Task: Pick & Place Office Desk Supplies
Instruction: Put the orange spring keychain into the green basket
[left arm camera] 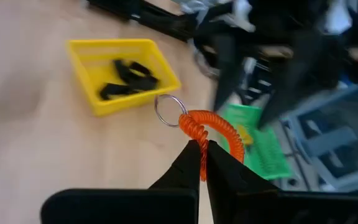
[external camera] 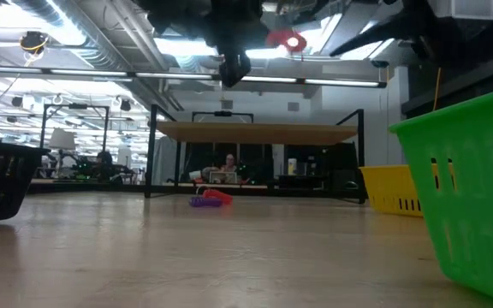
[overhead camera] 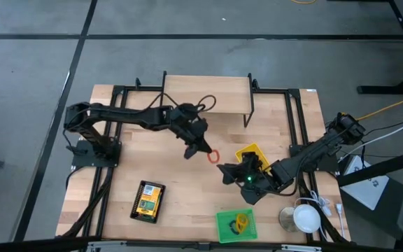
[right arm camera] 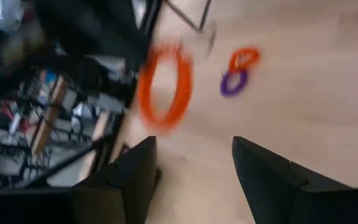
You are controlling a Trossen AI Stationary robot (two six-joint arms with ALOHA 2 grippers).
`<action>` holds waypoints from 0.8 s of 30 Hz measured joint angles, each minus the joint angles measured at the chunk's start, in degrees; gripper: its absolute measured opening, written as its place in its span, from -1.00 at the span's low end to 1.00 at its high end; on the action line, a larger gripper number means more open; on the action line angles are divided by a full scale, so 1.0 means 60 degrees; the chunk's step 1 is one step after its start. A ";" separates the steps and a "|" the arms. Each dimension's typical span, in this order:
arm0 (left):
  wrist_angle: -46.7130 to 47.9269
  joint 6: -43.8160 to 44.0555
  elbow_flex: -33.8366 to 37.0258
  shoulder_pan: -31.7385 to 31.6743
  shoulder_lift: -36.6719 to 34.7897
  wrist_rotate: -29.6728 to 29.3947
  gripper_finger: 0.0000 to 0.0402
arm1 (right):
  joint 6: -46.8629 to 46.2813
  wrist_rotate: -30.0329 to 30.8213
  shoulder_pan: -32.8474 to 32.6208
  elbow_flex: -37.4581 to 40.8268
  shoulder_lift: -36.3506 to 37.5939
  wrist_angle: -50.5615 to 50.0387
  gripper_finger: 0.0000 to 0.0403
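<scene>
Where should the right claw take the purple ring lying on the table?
The purple ring lies flat, touching an orange ring. Probably pinch its band on the side away from that ring, coming from above, one finger inside the loop, one outside.

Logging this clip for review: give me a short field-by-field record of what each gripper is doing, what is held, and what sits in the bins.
left gripper: shut on the orange coil ring, raised above the table's middle
held item: orange coil ring with a small metal key ring attached
right gripper: open, empty, beside the yellow bin
yellow bin contents: black clips
green bin contents: a yellow ring
on the table: purple ring and another orange ring, touching; yellow printed box in a black tray
</scene>
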State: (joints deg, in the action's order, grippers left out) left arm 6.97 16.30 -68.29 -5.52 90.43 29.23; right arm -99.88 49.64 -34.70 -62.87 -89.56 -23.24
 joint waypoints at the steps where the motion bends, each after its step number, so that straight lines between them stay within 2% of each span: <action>1: -0.0048 0.0059 0.0000 0.0096 0.0000 0.0092 -0.97 | 0.0000 0.0227 0.0018 0.0000 0.0025 0.0034 0.06; 4: -0.0243 0.0262 0.0000 0.0337 0.0000 0.0377 -0.97 | 0.0014 0.0629 0.0047 0.0000 0.0066 0.0093 0.06; 17: -0.1004 0.0675 0.0000 0.0609 0.0000 0.0023 -0.97 | 0.0344 0.0632 0.0165 0.0000 0.0117 0.0554 0.04; 24: -0.1240 0.0644 0.0000 0.0612 0.0000 -0.0115 -0.97 | 0.1470 0.0380 0.0496 0.0000 0.0117 0.1464 -0.19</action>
State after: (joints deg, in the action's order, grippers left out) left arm -0.47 20.17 -68.29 -1.85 90.43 28.54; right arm -91.05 51.92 -31.72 -62.87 -88.86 -14.45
